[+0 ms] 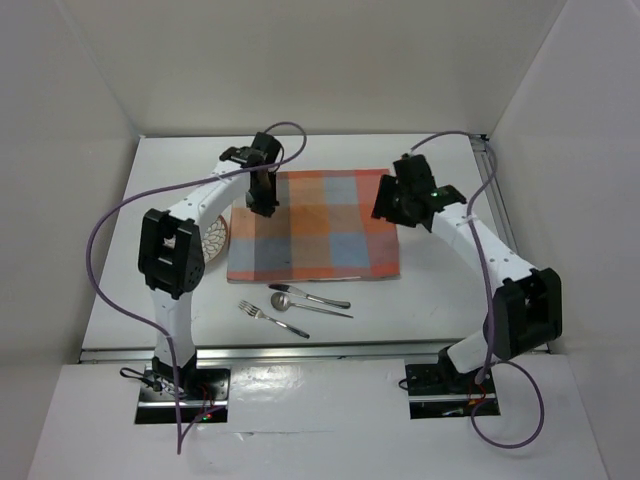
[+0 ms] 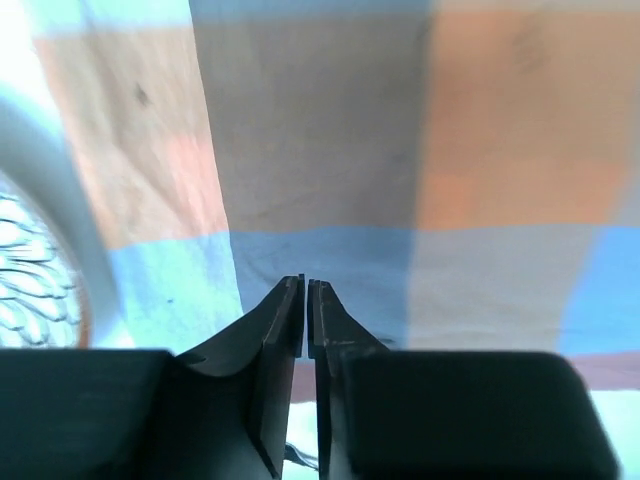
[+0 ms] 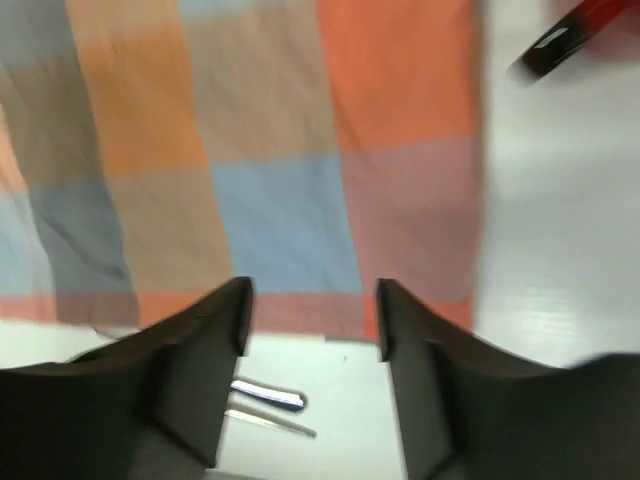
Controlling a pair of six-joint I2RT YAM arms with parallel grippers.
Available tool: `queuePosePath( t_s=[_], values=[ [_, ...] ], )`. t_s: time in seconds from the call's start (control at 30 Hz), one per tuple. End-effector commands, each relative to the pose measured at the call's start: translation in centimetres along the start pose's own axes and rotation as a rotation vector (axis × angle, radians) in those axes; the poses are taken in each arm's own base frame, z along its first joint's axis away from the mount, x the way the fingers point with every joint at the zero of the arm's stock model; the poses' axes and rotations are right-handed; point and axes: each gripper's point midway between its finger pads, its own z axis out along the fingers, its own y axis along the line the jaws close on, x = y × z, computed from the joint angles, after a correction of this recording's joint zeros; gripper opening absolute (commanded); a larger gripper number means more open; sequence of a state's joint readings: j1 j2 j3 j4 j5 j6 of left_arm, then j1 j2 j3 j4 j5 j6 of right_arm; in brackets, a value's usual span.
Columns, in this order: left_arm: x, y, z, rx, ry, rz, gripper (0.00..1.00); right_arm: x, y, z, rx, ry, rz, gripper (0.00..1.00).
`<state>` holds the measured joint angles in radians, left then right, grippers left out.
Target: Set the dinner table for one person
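Observation:
The white dinner table (image 1: 440, 300) carries an orange-blue-grey checkered placemat (image 1: 315, 225) lying flat at its middle. A patterned plate (image 1: 214, 238) lies at the placemat's left edge, partly hidden by my left arm; its rim shows in the left wrist view (image 2: 40, 250). A spoon (image 1: 300, 297), a knife (image 1: 325, 310) and a fork (image 1: 270, 318) lie on the table just in front of the placemat. My left gripper (image 1: 262, 200) (image 2: 305, 285) is shut and empty over the placemat's (image 2: 330, 150) left part. My right gripper (image 1: 385, 205) (image 3: 312, 300) is open and empty over the placemat's (image 3: 270, 150) right edge.
A metal rail (image 1: 300, 350) runs along the table's near edge, another along the right side (image 1: 497, 190). White walls enclose the table. Two cutlery handles (image 3: 268, 397) show below the right fingers. A blurred red and black object (image 3: 570, 35) sits at that view's top right.

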<state>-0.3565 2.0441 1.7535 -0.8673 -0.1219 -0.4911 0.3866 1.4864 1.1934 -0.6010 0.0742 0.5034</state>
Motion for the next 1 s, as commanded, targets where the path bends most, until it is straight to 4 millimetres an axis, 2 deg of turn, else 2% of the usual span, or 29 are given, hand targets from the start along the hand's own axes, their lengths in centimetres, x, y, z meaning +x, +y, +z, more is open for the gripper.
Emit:
queuePosePath(
  t_s=[0.0, 0.03, 0.07, 0.13, 0.17, 0.2, 0.23, 0.27, 0.3, 0.33, 0.37, 0.43, 0.47, 0.5, 0.6, 0.63, 0.67, 0.7, 0.83, 0.97],
  values=[
    [-4.0, -0.9, -7.4, 0.006, -0.189, 0.033, 0.25, -4.6, -4.1, -2.0, 0.103, -0.110, 0.070, 0.66],
    [-4.3, -1.2, -9.0, 0.010, -0.222, 0.038, 0.30, -5.6, -4.9, -2.3, 0.116, -0.130, 0.095, 0.69],
    [-4.9, -1.0, -9.9, 0.005, -0.253, 0.032, 0.30, -6.8, -7.3, -2.0, 0.160, -0.139, 0.132, 0.69],
    [-5.5, -0.7, -11.8, -0.010, -0.308, 0.028, 0.35, -8.6, -8.8, -1.9, 0.173, -0.168, 0.163, 0.76],
    [-5.8, -0.5, -13.4, -0.003, -0.353, 0.018, 0.48, -9.1, -10.4, -1.2, 0.195, -0.155, 0.197, 0.80],
    [-5.8, -0.4, -14.1, 0.006, -0.372, 0.013, 0.51, -9.6, -10.9, -0.7, 0.194, -0.157, 0.211, 0.82],
    [-5.3, -0.2, -13.9, 0.006, -0.372, 0.013, 0.57, -10.5, -11.3, -0.6, 0.201, -0.167, 0.212, 0.84],
    [-5.7, -0.3, -14.3, 0.019, -0.403, 0.016, 0.71, -10.6, -12.9, 0.7, 0.231, -0.143, 0.236, 0.86],
    [-5.5, -0.3, -15.1, 0.040, -0.418, 0.015, 0.74, -10.8, -13.5, 1.2, 0.245, -0.130, 0.246, 0.86],
    [-5.0, -0.1, -14.4, 0.032, -0.399, 0.018, 0.74, -11.3, -14.3, 2.1, 0.260, -0.125, 0.274, 0.86],
    [-5.0, -0.1, -14.9, 0.036, -0.408, 0.017, 0.75, -11.8, -14.2, 1.9, 0.255, -0.138, 0.284, 0.86],
    [-4.5, 0.1, -14.5, 0.027, -0.388, 0.021, 0.75, -12.2, -15.4, 3.2, 0.264, -0.134, 0.306, 0.84],
    [-4.0, 0.0, -14.0, 0.031, -0.370, 0.015, 0.75, -12.6, -15.4, 3.4, 0.260, -0.144, 0.306, 0.82],
    [-3.8, 0.1, -13.7, 0.026, -0.361, 0.016, 0.75, -12.4, -16.0, 4.4, 0.264, -0.130, 0.325, 0.81],
    [-3.7, 0.0, -13.7, 0.035, -0.357, 0.018, 0.75, -12.8, -16.8, 5.5, 0.275, -0.123, 0.347, 0.79],
    [-3.5, 0.1, -13.7, 0.031, -0.349, 0.020, 0.75, -12.3, -17.2, 6.2, 0.291, -0.106, 0.349, 0.76],
    [-3.6, 0.2, -13.7, 0.022, -0.352, 0.018, 0.75, -12.7, -17.7, 6.1, 0.295, -0.118, 0.358, 0.74],
    [-3.6, 0.2, -13.7, 0.022, -0.352, 0.018, 0.75, -12.0, -17.8, 6.9, 0.289, -0.098, 0.368, 0.72],
    [-3.1, 0.6, -13.1, 0.006, -0.338, 0.020, 0.75, -11.8, -18.3, 7.6, 0.266, -0.099, 0.393, 0.49],
    [-3.2, 0.7, -13.1, -0.004, -0.342, 0.018, 0.74, -11.9, -18.2, 8.0, 0.253, -0.097, 0.393, 0.19]
  ],
)
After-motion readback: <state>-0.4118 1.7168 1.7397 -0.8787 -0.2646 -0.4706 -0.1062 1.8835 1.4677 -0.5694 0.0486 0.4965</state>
